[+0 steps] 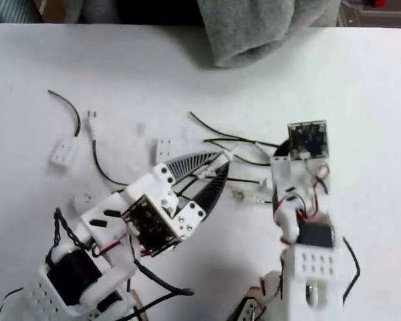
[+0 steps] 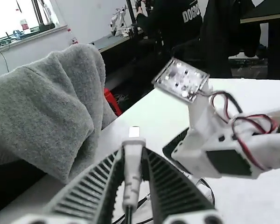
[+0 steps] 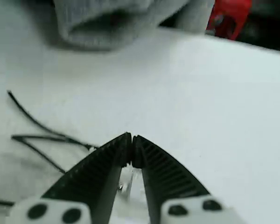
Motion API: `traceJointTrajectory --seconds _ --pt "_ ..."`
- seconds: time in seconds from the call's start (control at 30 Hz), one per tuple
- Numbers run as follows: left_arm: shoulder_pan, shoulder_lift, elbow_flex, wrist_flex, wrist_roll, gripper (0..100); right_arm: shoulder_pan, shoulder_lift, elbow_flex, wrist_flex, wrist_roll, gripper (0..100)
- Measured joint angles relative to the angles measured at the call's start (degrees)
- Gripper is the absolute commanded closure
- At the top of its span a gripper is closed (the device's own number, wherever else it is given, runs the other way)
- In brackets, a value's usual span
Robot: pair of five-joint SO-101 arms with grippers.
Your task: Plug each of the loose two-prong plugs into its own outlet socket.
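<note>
My left gripper (image 1: 222, 160) (image 2: 133, 151) is shut on a white two-prong plug (image 2: 132, 170), whose metal prongs (image 2: 134, 132) stick out past the ribbed black fingers. It is held above the table's middle, close to the right arm's wrist (image 2: 214, 144). My right gripper (image 3: 131, 140) has its tips together; a small white piece shows in the gap behind them, and I cannot tell whether it is held. One white outlet socket (image 1: 63, 152) lies at the left on a black wire. Another socket (image 1: 164, 150) lies beside the left gripper. A loose plug (image 1: 91, 124) lies near the first socket.
A grey cloth (image 1: 254, 30) (image 3: 112, 23) hangs over the table's far edge. Thin black wires (image 1: 234, 144) (image 3: 42, 137) tangle between the two arms. A small white connector (image 1: 250, 197) lies by the right arm. The far left and far right of the table are bare.
</note>
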Motion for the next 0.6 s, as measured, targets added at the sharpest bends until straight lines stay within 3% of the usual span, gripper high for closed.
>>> traceJointTrajectory --seconds 0.13,0.23,0.37,0.47,0.6 --pt "-0.09 -0.09 0.09 -0.09 0.18 98 1.93 -19.34 -5.54 7.38 0.18 98.1" --pt "0.26 -0.09 0.09 -0.26 0.18 98 2.20 -33.67 -8.62 10.64 4.57 98.1" --pt "0.26 -0.09 0.09 -0.26 0.18 98 -1.23 -34.37 -15.65 14.42 10.64 98.1" --pt "0.26 -0.09 0.09 -0.26 0.18 98 -7.30 -34.37 -18.99 17.41 11.52 98.1" --pt "0.26 -0.09 0.09 -0.26 0.18 98 -20.84 -36.31 -26.20 23.91 11.78 98.1"
